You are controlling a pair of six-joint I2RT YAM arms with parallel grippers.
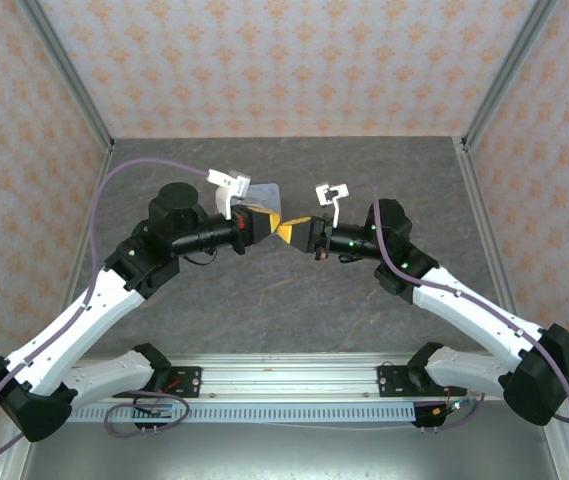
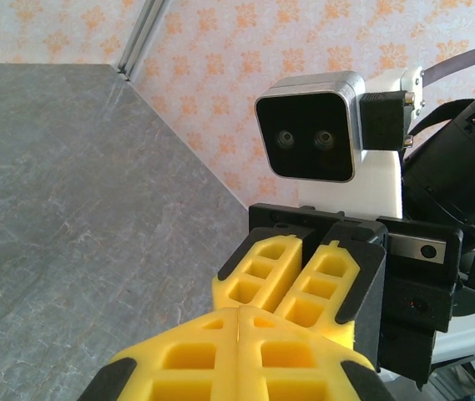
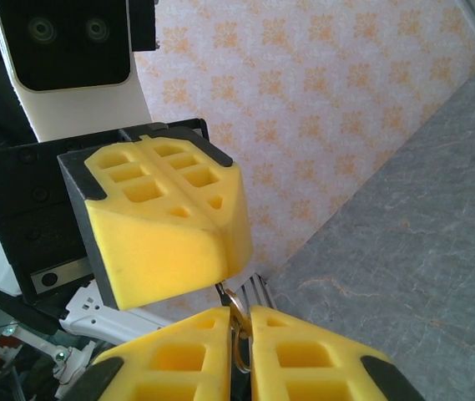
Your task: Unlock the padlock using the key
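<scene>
Where grey stone-look tabletop [image 1: 284, 300] ends, orange-flowered walls [image 1: 284, 60] rise; metal corner posts [image 1: 66, 70].

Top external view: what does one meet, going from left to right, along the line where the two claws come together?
Left arm's black wrist joint → left wrist camera → left claw → right claw → right wrist camera → right arm's black joint.

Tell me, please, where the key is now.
In the right wrist view, a thin silvery piece, probably the key, sits between the yellow fingers of the right pincer at bottom centre, just under the left pincer.
</scene>
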